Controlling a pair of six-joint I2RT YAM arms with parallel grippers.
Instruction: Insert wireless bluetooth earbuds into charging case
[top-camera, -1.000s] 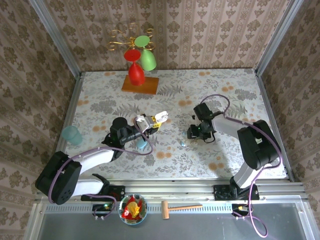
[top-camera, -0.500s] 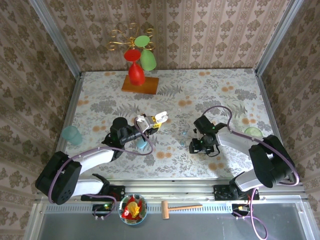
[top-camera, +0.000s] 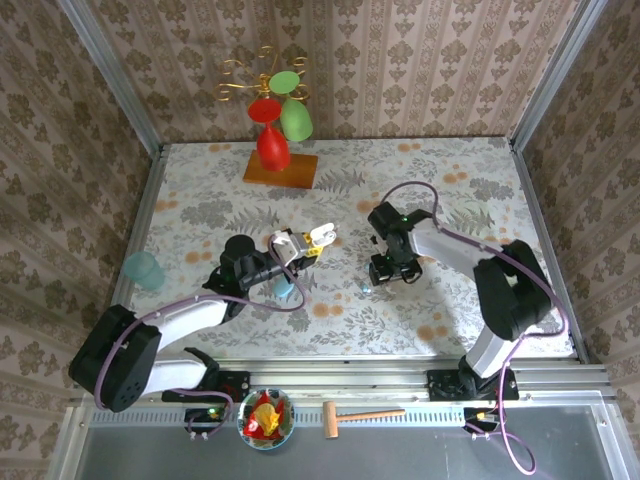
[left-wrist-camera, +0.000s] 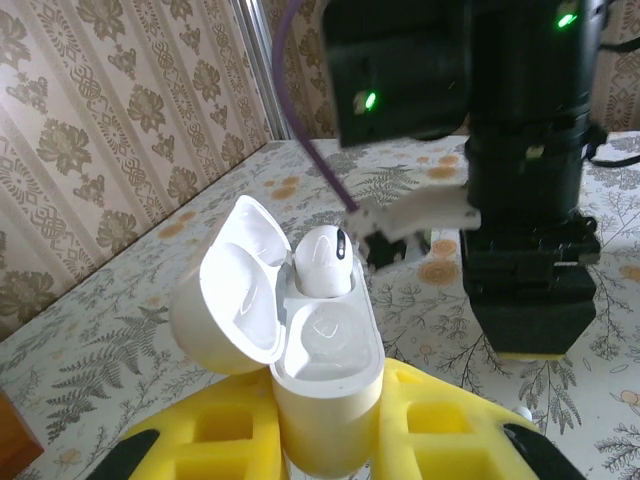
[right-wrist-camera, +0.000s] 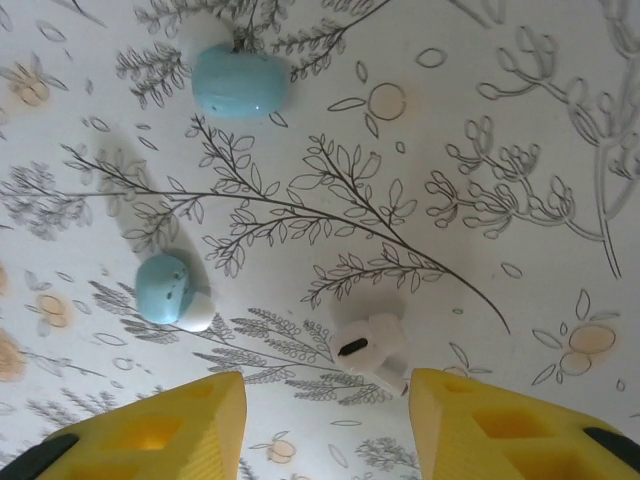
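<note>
So the loose earbuds lay on the floral counter (top-camera: 440, 180) under the right arm. Counted three in the right wrist view: one white earbud (right-wrist-camera: 368, 345) and two pale blue earbuds, one farther out (right-wrist-camera: 240, 82) and one off to the side with a whitish end (right-wrist-camera: 172, 292). The white one sat just ahead of the gap between the two yellow fingers, closer to the right one. The blue ones were well apart from each other, with bare counter all around them.

The right end effector (right-wrist-camera: 325, 385) had its fingers apart with nothing in them.

A fourth earbud (left-wrist-camera: 322, 262), white, was seated in the charging case (left-wrist-camera: 325, 350). The slot next to it was empty and the lid (left-wrist-camera: 225, 300) was flipped open. The left end effector (left-wrist-camera: 325, 440) was clamped on that case, holding it upright off the counter, with the right arm close behind it.

In the top view, one light blue case (top-camera: 283, 289) lay by the left arm. A teal cup (top-camera: 143, 268) was at the left rail (top-camera: 140, 220), and a stand (top-camera: 280, 165) with one red and one green glass was at the back. The back right of the counter up to the right rail (top-camera: 535, 210) was wide open.
</note>
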